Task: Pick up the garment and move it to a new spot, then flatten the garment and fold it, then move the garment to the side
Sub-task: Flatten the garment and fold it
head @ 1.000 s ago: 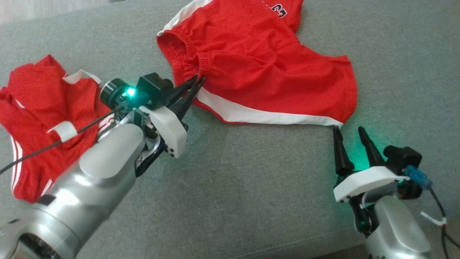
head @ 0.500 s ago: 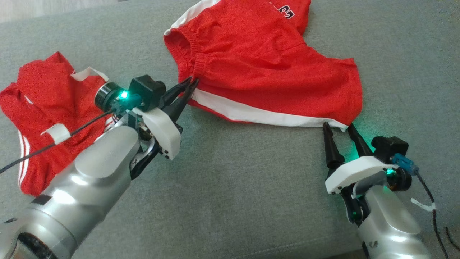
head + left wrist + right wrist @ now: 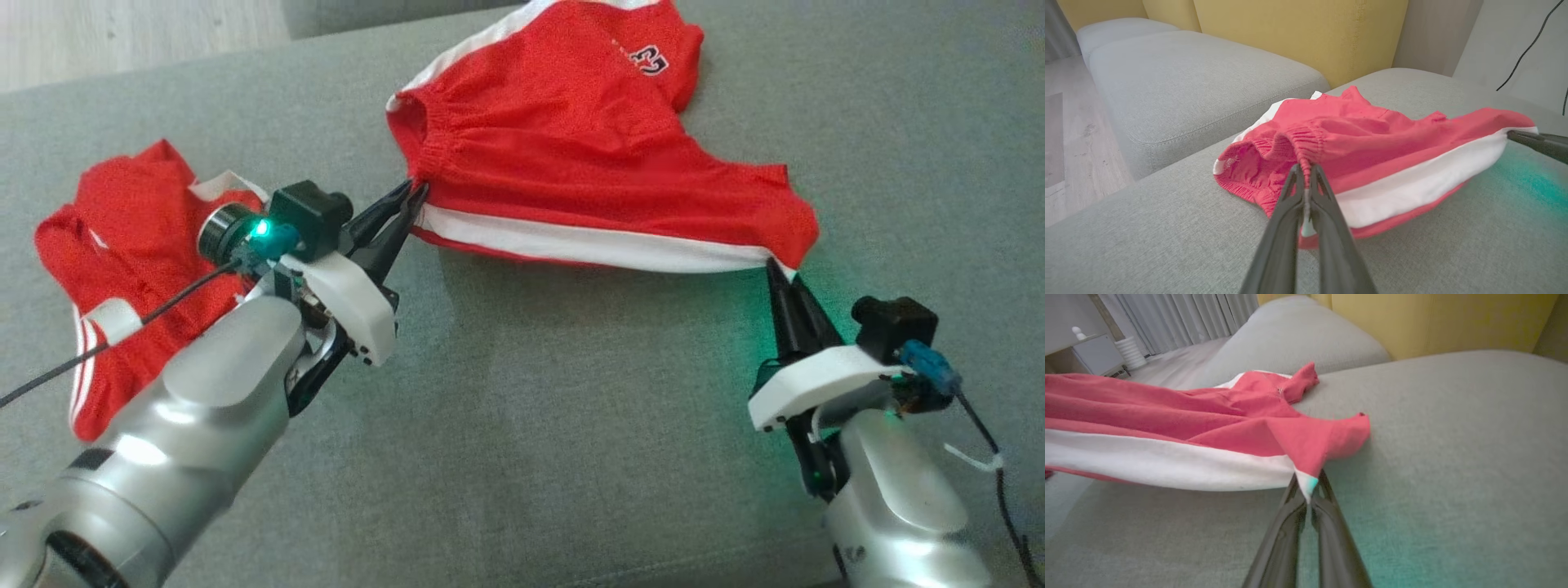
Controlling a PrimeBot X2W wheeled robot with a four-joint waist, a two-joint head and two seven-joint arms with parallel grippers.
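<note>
The garment [image 3: 588, 163] is a pair of red shorts with a white side stripe and a dark logo, spread on the grey sofa cushion. My left gripper [image 3: 415, 191] is shut on its elastic waistband [image 3: 1306, 143] at the near left corner. At the right, my right gripper [image 3: 777, 268] is shut on the white tip of the leg hem [image 3: 1306, 482]. The striped near edge hangs stretched between the two grippers, lifted slightly off the cushion. In the left wrist view the right gripper's fingers [image 3: 1539, 143] show at the far right edge.
A second red garment [image 3: 131, 245] with white stripes lies crumpled at the left, beside my left forearm. The grey cushion [image 3: 571, 425] extends wide in front. Wooden floor [image 3: 122, 33] lies beyond its far left edge; yellow back cushions [image 3: 1298, 32] rise behind.
My right gripper closed on the hem corner, having stood open just below it. Both grippers now pull the striped edge taut. The head camera tilted, shifting the whole picture down.
</note>
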